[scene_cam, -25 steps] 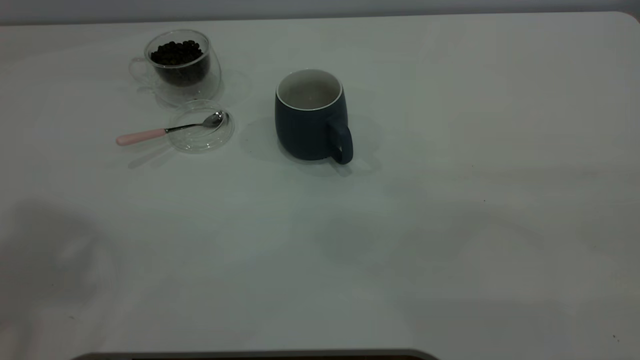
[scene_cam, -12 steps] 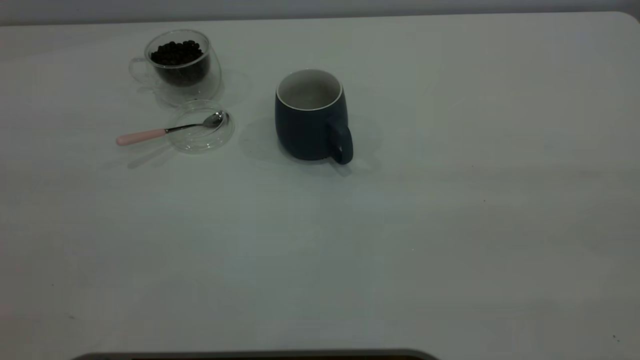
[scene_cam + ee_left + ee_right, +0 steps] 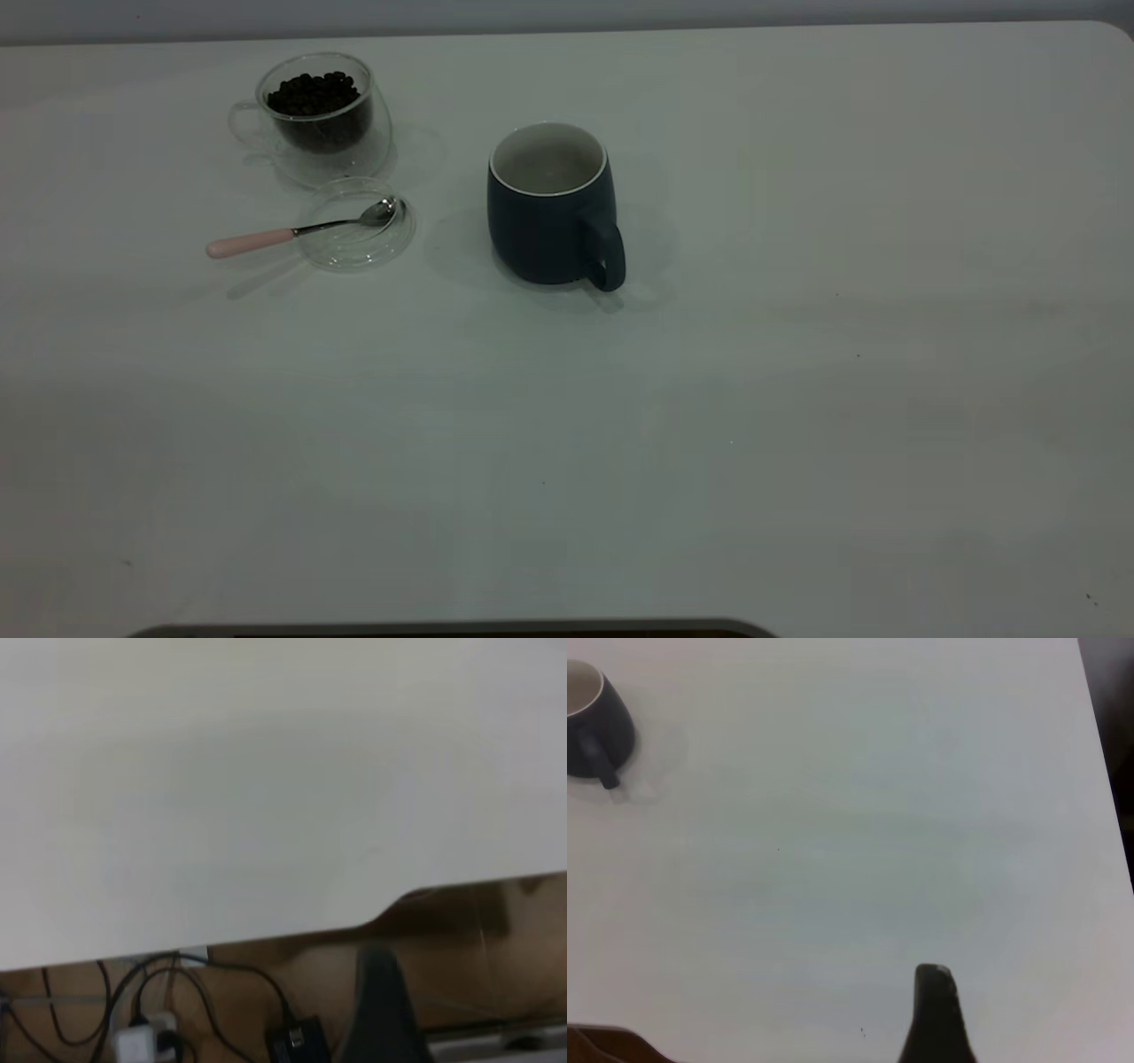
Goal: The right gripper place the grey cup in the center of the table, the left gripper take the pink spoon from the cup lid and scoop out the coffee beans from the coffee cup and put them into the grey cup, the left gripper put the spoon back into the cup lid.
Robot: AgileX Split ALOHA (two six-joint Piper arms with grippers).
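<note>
Glass on the left: the coffee cup (image 3: pixel 321 117) stands at the far left of the white desk (image 3: pixel 797 399), its handle to the left, holding the coffee beans (image 3: pixel 313 92). Just in front of it lies the cup lid (image 3: pixel 356 245), with the pink spoon (image 3: pixel 297 230) resting bowl-in-lid and its handle reaching out leftward over the desk. Farther right, apart from both and near the desk's middle, stands the grey cup (image 3: pixel 551 206), upright, handle toward the camera's side; nothing stands between these things.

Neither arm appears in the exterior view. Only the left wrist view shows the desk's edge with cables (image 3: pixel 177 1001) and a plug (image 3: pixel 299 1038) below; the right wrist view shows the grey cup (image 3: pixel 597 719) far off. Whether either arm's jaws are apart or together I cannot tell.
</note>
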